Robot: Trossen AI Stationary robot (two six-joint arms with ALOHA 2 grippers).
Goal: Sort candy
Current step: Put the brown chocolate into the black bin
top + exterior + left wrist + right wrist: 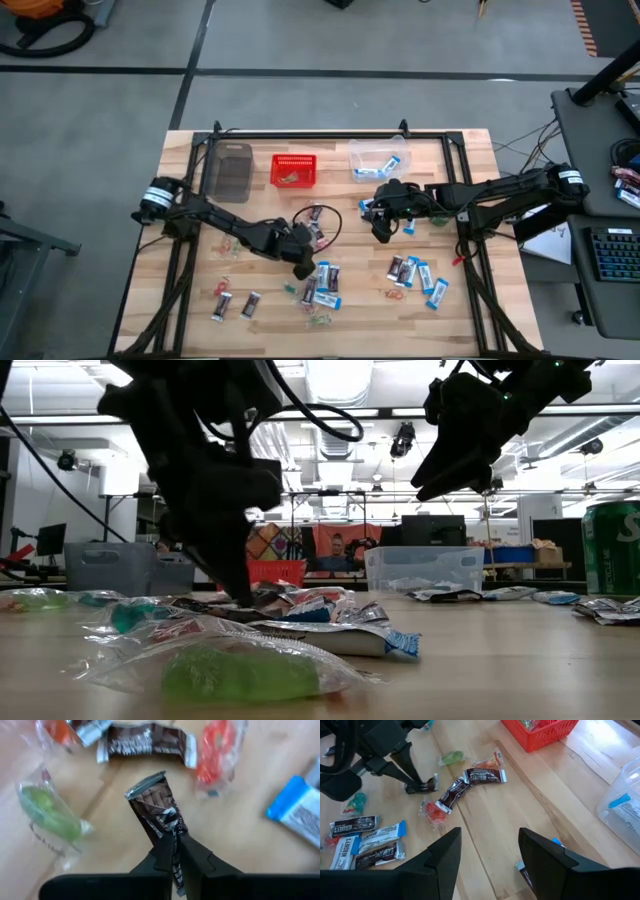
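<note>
Wrapped candy lies scattered over the wooden table: blue-and-white packets and brown bars (415, 272) on the right, a mixed heap (320, 285) in the middle, and a few pieces (235, 302) on the left. My left gripper (303, 264) is low over the middle heap, shut on a dark brown mini bar (155, 805). My right gripper (381, 228) hangs open well above the table (440, 470), in front of the clear bin. Its fingers (445, 860) spread over bare wood, with a blue packet (555, 842) just beside them. My left gripper pinches the dark brown mini bar between its two fingers at one end (172, 840). It comes from above, pointing down (415, 786). The rest of the bar sticks out past the fingertips, its crimped free end (145, 782) pointing away. Whether that end rests on the table cannot be told.
At the far edge stand a dark bin (230, 170), a red mesh basket (293, 170) with small pieces in it, and a clear bin (378, 160) holding blue packets. Two brown bars and red and green sweets (470, 785) lie between the grippers. A green can (612, 550) stands at the right.
</note>
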